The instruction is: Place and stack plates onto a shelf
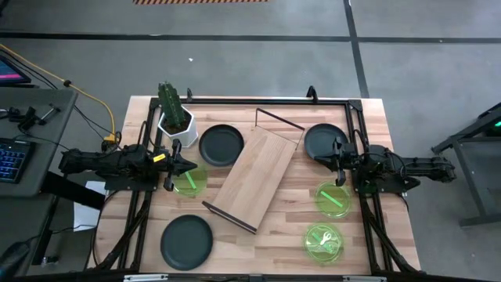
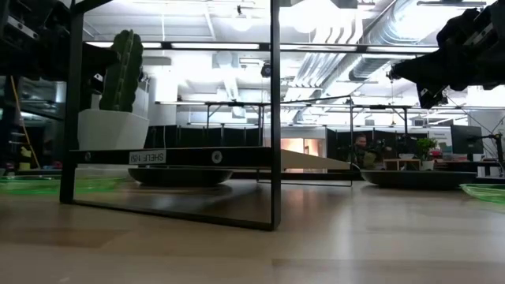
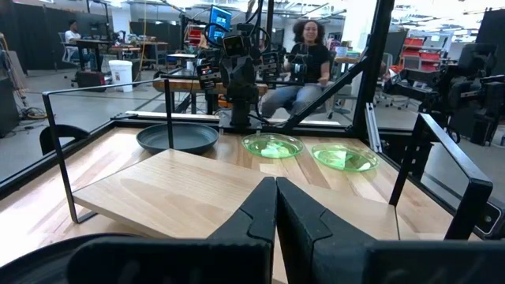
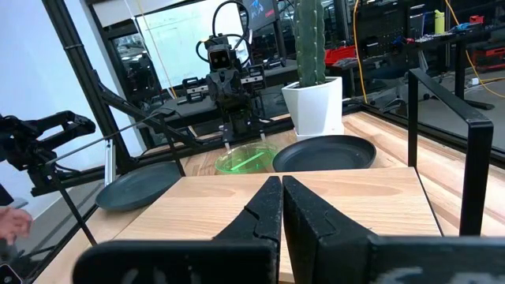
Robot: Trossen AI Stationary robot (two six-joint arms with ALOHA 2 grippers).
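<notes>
We see the shelf [image 1: 257, 178] lying askew in the middle of the surface [image 1: 274, 243], nothing on it. Around it lie six plates: black plates [image 1: 221, 144] at the far side and near left, green plates [image 1: 334, 199] left of the shelf and near right (a potted cactus [image 1: 174, 112] stands at far left). The left gripper [image 1: 185, 166] hovers over one green plate, fingers clenched on nothing; the right gripper [image 1: 335, 162] by a black plate likewise.

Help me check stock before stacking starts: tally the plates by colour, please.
Black plates: 3
Green plates: 3
Total: 6, all on the table, none on the shelf.
</notes>
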